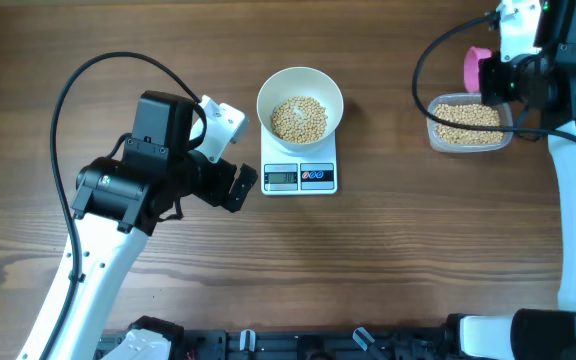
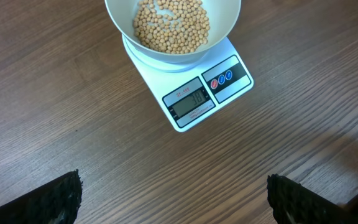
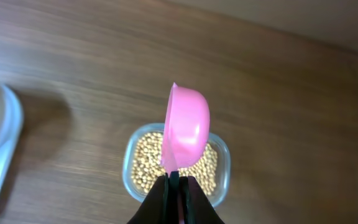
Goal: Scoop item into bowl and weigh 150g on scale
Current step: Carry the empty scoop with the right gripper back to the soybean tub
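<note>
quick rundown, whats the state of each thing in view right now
bowl: on the scale, part filled with beans
scale: switched on, digits showing
tub: open, beans inside
scoop: held tilted above the tub
left gripper: open, empty
right gripper: shut on the scoop

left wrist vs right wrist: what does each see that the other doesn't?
Left wrist only: the open left gripper and the blue and red buttons. Right wrist only: the right gripper shut on a pink scoop, with the tub of beans behind it. Both: table, plus scale and bowl, just an edge in the right wrist.
</note>
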